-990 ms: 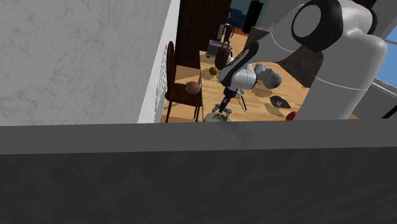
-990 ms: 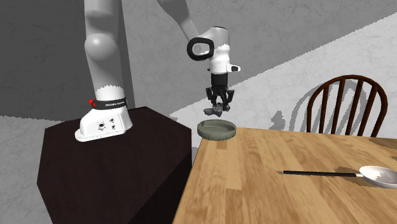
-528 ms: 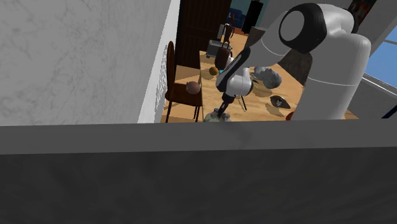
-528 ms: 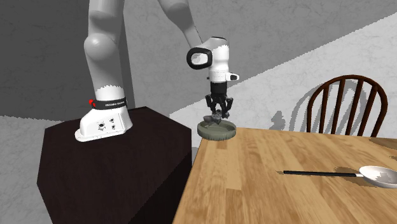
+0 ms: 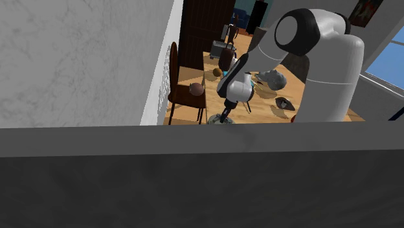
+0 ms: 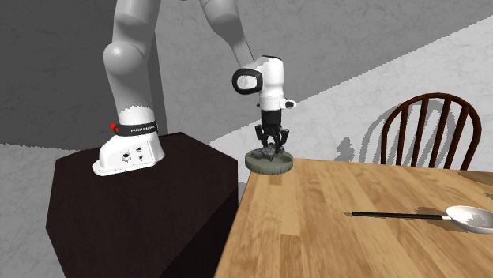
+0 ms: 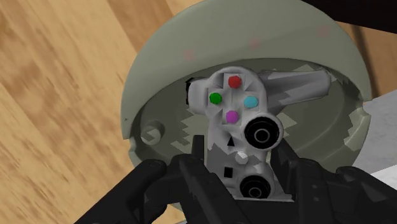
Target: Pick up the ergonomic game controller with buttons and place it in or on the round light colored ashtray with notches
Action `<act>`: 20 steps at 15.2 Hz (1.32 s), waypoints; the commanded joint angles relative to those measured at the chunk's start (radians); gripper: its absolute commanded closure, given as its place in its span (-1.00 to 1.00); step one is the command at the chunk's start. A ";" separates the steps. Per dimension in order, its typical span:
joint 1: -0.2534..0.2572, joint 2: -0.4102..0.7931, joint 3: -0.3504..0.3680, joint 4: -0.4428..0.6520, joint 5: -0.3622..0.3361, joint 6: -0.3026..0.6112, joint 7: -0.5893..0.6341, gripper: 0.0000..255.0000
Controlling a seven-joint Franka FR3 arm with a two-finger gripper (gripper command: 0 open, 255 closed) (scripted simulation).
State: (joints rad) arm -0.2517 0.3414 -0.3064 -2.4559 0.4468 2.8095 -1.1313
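Grey-white and, I judge, stiff and light, the many-buttoned game controller (image 7: 236, 111) is clasped mid-body by my black gripper (image 7: 234, 175) over the round grey-green notched ashtray (image 7: 191, 54).

This is looking like a home's dining room: a wood-grain table (image 6: 332, 237) is carrying a white spoon (image 6: 468, 216), a dark spindle-back chair (image 6: 431, 100) is standing at its edge, and beyond it a dark wooden door (image 5: 202, 29), a framed picture (image 5: 360, 13) and a blue-lit window (image 5: 390, 61) are showing.
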 commanded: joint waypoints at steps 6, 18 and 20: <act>-0.001 0.001 0.001 0.000 0.002 0.001 -0.001 -1.00; 0.074 -0.145 -0.107 -0.035 -0.154 -0.100 0.114 -1.00; 0.074 -0.145 -0.107 -0.034 -0.154 -0.100 0.114 -1.00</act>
State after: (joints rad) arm -0.1784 0.1971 -0.4136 -2.4902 0.2935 2.7100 -1.0181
